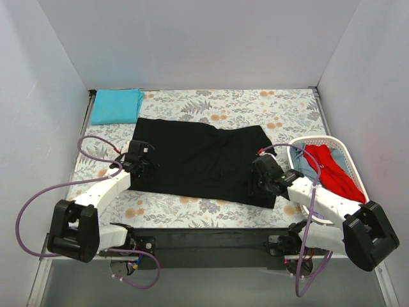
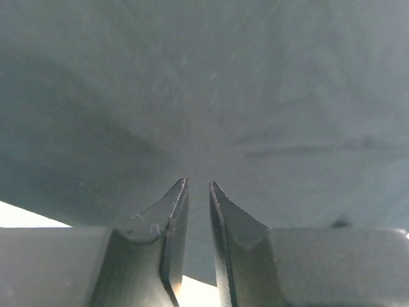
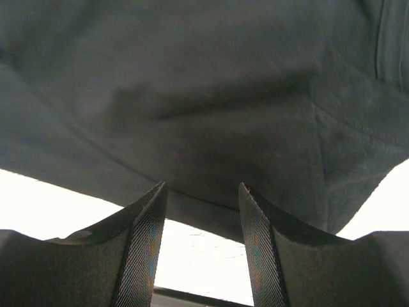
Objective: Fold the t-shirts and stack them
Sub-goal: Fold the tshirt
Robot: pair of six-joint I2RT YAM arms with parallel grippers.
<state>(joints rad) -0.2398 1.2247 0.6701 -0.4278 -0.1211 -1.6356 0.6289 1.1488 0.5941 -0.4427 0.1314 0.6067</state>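
A large black t-shirt (image 1: 198, 160) lies spread flat across the middle of the table. My left gripper (image 1: 149, 165) is at its left edge. In the left wrist view its jaws (image 2: 198, 183) stand a narrow gap apart over the black cloth (image 2: 204, 83), whose edge shows through the gap. My right gripper (image 1: 259, 183) is at the shirt's near right corner. Its jaws (image 3: 201, 185) are half open, with the hem of the black cloth (image 3: 204, 96) just past the fingertips. A folded teal t-shirt (image 1: 116, 105) lies at the back left. Red (image 1: 329, 167) and light-blue (image 1: 308, 167) shirts lie in the basket.
The white laundry basket (image 1: 348, 153) stands at the right edge, close behind my right arm. The floral table covering (image 1: 255, 102) shows bare along the back and at the near left. White walls close in the left, back and right sides.
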